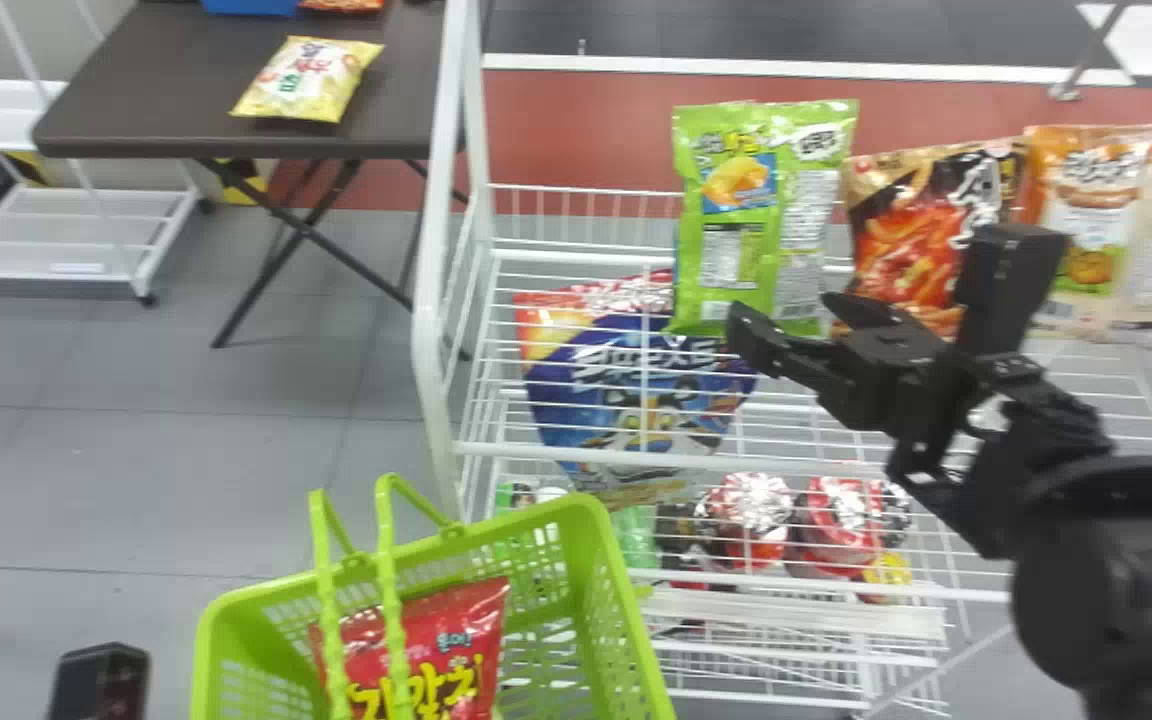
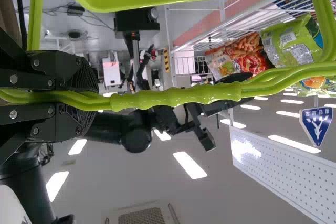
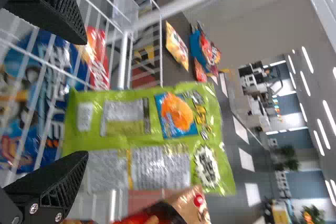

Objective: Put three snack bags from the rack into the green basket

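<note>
basically, grn bag (image 1: 731, 225) just ahead of r tool (image 1: 784, 312).

Head view looks forward and down from above onto the rack (image 1: 429, 330) and green basket (image 1: 591, 530). Left wrist view faces the basket's handles (image 2: 178, 98) closely; right wrist view closely faces a green bag (image 3: 126, 114), visible in all three.
</note>
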Tool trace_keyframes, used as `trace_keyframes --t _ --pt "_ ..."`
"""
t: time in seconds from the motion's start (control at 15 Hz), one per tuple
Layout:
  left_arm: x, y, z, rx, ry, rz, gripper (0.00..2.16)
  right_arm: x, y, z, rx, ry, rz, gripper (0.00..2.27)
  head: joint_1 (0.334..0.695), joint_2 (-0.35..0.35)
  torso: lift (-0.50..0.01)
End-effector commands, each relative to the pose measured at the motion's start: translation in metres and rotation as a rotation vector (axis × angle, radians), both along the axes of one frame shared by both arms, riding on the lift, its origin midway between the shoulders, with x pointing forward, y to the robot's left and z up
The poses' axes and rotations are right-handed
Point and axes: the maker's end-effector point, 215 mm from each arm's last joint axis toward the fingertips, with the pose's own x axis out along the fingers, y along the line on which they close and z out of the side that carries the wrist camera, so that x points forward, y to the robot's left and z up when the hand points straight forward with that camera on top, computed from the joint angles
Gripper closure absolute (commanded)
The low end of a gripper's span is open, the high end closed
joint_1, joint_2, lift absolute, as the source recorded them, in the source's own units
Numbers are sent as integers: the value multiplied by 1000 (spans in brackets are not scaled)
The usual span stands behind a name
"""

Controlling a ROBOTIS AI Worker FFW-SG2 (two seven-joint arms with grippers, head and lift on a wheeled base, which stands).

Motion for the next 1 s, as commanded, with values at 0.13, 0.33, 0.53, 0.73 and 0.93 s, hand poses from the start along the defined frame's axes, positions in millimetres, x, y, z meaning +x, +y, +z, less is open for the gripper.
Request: trace_keyframes --t 0.13,0.33,0.53,0.73,0.93 --pt "-5 1 -1 -9 9 -1 2148 61 -10 -2 -63 -108 -61 73 695 -92 0" --pt "-10 -2 -2 -12 8 -4 2148 88 7 -12 -85 -93 -29 208 695 -85 0" --pt "-12 -2 -4 -10 10 -2 2148 85 15 -26 -106 -60 -12 1656 695 -69 0" --pt "-13 -2 -6 -12 14 -2 2148 73 17 -43 -103 -18 -13 2256 695 -54 0" --pt "-11 -4 -5 -14 10 -5 2148 65 16 -47 -72 -4 -16 2256 695 -51 0"
